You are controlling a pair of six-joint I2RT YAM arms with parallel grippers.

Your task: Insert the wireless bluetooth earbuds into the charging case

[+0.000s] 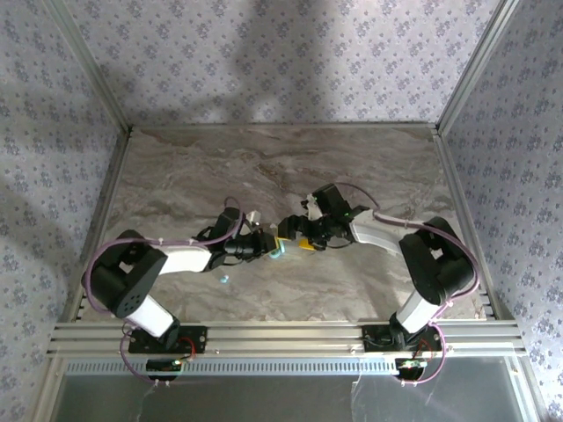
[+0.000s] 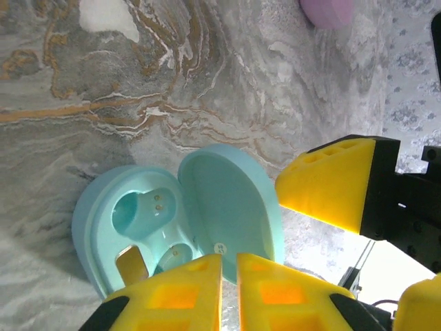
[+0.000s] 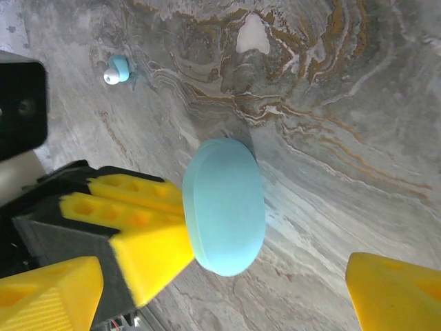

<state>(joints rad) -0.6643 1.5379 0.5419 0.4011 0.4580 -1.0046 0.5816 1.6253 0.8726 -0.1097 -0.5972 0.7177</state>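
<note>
The light blue charging case (image 2: 131,221) stands open on the marble, its lid (image 2: 231,207) upright. Both sockets (image 2: 141,207) show bare gold contacts; the nearer one is partly hidden. My left gripper (image 2: 229,276) has its jaws almost together, holding nothing beside the lid; from above it sits at the case (image 1: 280,249). My right gripper (image 3: 224,296) stands wide open just behind the lid's back (image 3: 224,207), touching nothing. One light blue earbud (image 3: 117,69) lies loose on the table, near the left arm (image 1: 223,279).
A pink oval pod (image 2: 327,10) lies further back on the table. The two grippers (image 1: 305,236) meet closely at the table's middle. Patterned walls and metal rails enclose the marble top (image 1: 176,167).
</note>
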